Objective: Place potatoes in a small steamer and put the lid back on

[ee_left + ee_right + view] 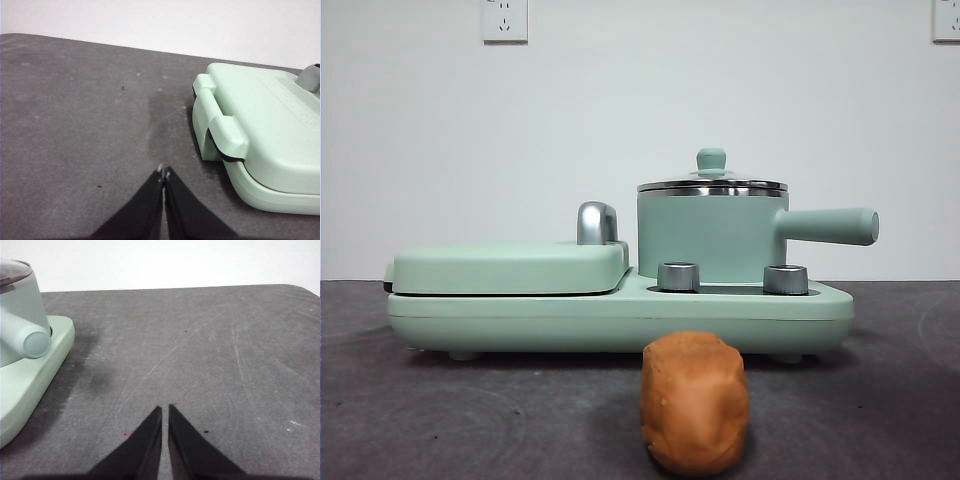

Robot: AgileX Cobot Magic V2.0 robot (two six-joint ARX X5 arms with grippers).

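A mint-green cooker base sits on a dark worktop — its flat griddle cover shut, the small steamer beside it wearing its lid. A potato lies near the worktop's front edge — apart from the base.

You see an orange-brown potato, mint-green small steamer with steel rim, clear lid with mint-green knob, mint-green griddle cover, chrome handle, dark grey scuffed counter, white wall.
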